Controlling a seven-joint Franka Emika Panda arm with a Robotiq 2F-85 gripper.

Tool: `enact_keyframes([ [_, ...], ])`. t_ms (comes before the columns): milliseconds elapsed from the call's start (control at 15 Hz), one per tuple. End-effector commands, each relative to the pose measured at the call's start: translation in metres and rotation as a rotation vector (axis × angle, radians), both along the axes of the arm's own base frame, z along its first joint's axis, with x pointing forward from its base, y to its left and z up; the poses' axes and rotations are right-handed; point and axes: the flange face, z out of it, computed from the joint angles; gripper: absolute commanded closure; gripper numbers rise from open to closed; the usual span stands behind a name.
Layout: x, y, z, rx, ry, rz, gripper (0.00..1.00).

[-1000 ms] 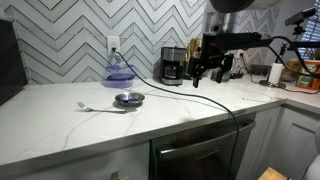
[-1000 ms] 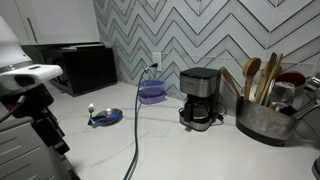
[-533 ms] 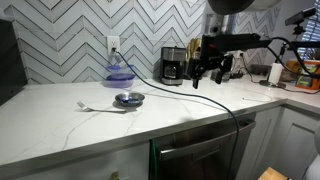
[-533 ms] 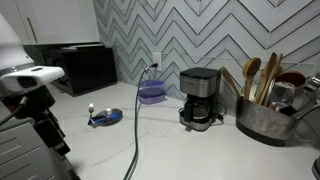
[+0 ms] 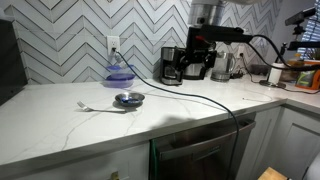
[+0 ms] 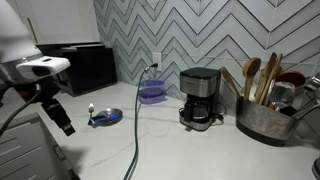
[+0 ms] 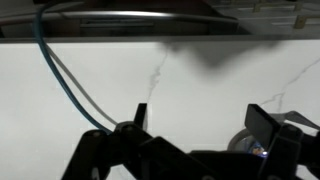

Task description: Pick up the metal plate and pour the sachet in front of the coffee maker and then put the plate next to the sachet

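Black claw (image 5: 197,72), jaws apart and empty, has swung away from the inner corner of the white marble bench (image 5: 60,122) toward its middle, nearer the metal plate (image 5: 129,98). That plate has stayed mid-bench beside a fork (image 5: 95,106). The sachet is on the plate, and the coffee maker (image 5: 172,65) stands at the back edge.

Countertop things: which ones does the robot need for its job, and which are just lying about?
Part of the job: metal plate, coffee maker, and the sachet.
Just lying about: fork, purple-blue bowl, steel utensil holder.
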Motion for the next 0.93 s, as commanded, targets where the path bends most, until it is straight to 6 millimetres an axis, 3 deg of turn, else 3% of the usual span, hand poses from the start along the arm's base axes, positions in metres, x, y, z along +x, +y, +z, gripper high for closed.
enact_keyframes([
  [0, 0.048, 0.021, -0.017, 0.101, 0.021, 0.053, 0.0],
  [333, 0.11, 0.024, -0.028, 0.219, -0.059, 0.111, 0.0],
  [867, 0.191, 0.018, -0.056, 0.349, -0.083, 0.272, 0.0],
])
